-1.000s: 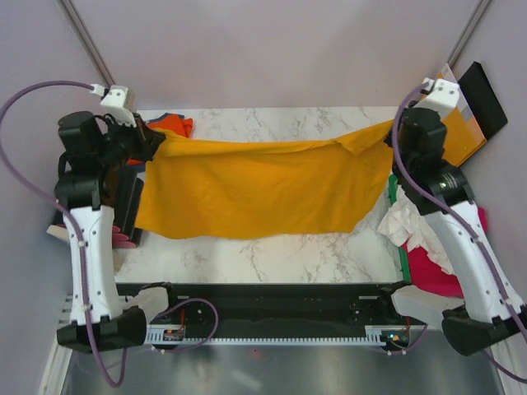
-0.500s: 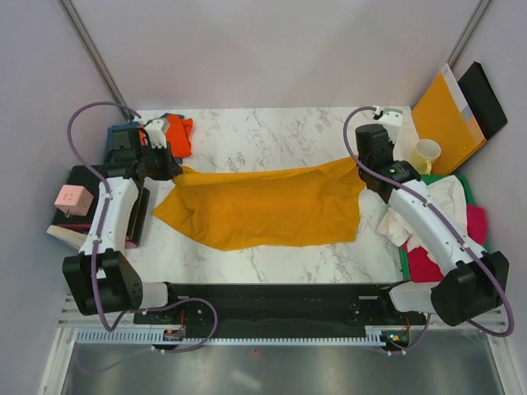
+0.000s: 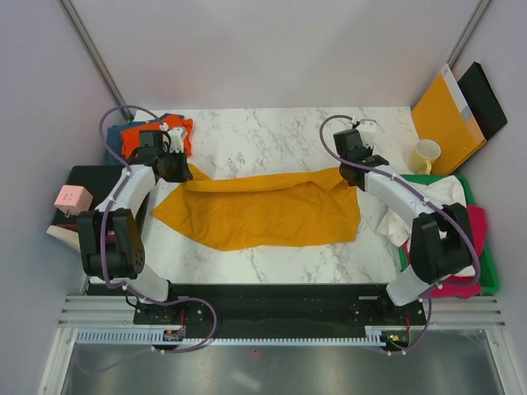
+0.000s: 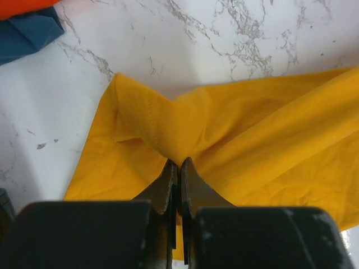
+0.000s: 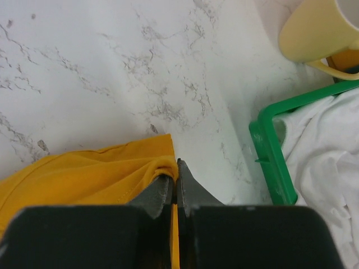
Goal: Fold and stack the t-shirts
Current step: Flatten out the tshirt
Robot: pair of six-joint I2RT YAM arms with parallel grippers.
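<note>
A large mustard-yellow t-shirt (image 3: 263, 210) lies spread across the middle of the marble table. My left gripper (image 3: 183, 171) is shut on its far left corner, the cloth (image 4: 185, 134) bunched at the fingertips. My right gripper (image 3: 350, 174) is shut on the far right corner, with a fold of yellow fabric (image 5: 112, 176) pinched between the jaws. An orange t-shirt (image 3: 156, 133) and a teal-blue one (image 4: 25, 36) lie at the far left. A white t-shirt (image 3: 432, 202) and a magenta one (image 3: 461, 284) fill a green tray (image 3: 490, 271) on the right.
A pale yellow mug (image 3: 426, 154) stands at the far right, near an orange-brown envelope (image 3: 449, 111) and a black panel (image 3: 486, 95) leaning on the wall. A pink block (image 3: 72, 197) sits on a black box (image 3: 86, 177) at the left edge.
Both arms have come down and inward from a raised, stretched hold. The yellow t-shirt has gone from hanging taut between them to lying on the table, its far edge drawn toward the front.
</note>
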